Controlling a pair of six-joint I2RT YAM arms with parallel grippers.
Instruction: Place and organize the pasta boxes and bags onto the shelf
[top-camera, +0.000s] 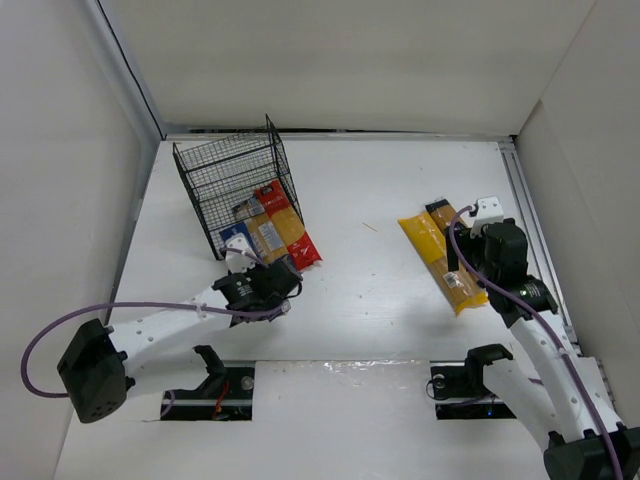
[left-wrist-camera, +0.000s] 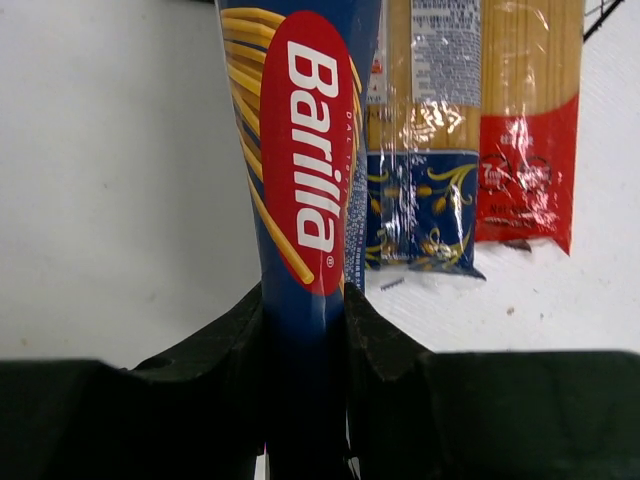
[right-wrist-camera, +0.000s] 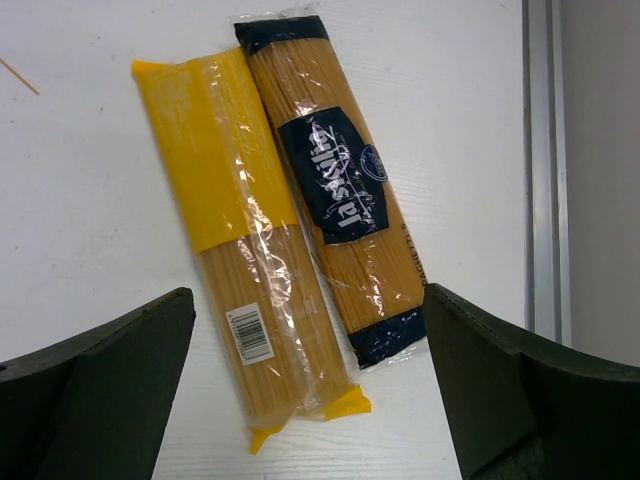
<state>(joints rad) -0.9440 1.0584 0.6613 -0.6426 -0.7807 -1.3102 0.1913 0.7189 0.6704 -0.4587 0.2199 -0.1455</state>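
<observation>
- Top view: one shelf (top-camera: 235, 185) sat at the table's (top-camera: 380, 200) far left. Three packs lay at its open front and two well apart on the right, five in all.
- Left wrist: the left gripper (left-wrist-camera: 305, 335) pinched the blue box (left-wrist-camera: 305, 160), just beside a blue-labelled bag (left-wrist-camera: 425, 150) and a red bag (left-wrist-camera: 525, 150). Shelving the box seemed the step in hand; next it needed a straight push inward.
- Right wrist: the right gripper (right-wrist-camera: 308, 300) hovered, spread, over one yellow bag (right-wrist-camera: 235, 220) and one black-labelled bag (right-wrist-camera: 335, 190).

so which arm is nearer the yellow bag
Right. The right arm hangs over the yellow bag, jaws open; the left arm is away by the shelf, jaws shut on the blue Barilla box.
</observation>
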